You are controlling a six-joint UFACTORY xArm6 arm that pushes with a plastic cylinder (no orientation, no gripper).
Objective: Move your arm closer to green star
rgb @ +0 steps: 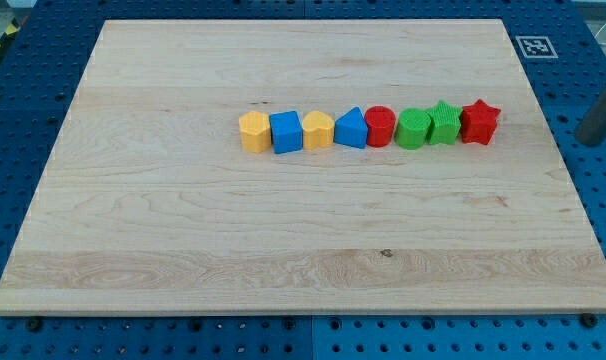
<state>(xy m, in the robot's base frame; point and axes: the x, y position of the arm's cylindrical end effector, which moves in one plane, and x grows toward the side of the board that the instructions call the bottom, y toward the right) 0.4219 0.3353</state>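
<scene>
A pale wooden table (183,230) fills most of the view, lying on a blue perforated base (13,100). Across the table's upper middle runs a single row of eight blocks, packed close so that each one touches or nearly touches its neighbour.

Going from the view's left: first a yellow hexagon-like block (253,132), then a blue cube (286,132) just beside it, then a second yellow block (318,131) with a pointed top edge, its exact shape hard to make out. Next comes a blue triangle (352,128), then a red cylinder (380,127), then a green block (414,129) that looks rounded, its shape not clear. Right after it sits the green star (444,122), second from the row's right end, wedged between the rounded green block on its left and a red star (479,122) on its right, which closes the row.

Beyond the table's top right corner, a small white square tag with a black pattern (535,46) lies on the blue base.

At the view's far right edge a dark grey rod comes in slanting; my tip (589,140) is over the blue base just off the table's right edge, roughly level with the row, well apart from the red star and farther still from the green star. The arm carries no gripper, so there is nothing to be spread or pressed together.
</scene>
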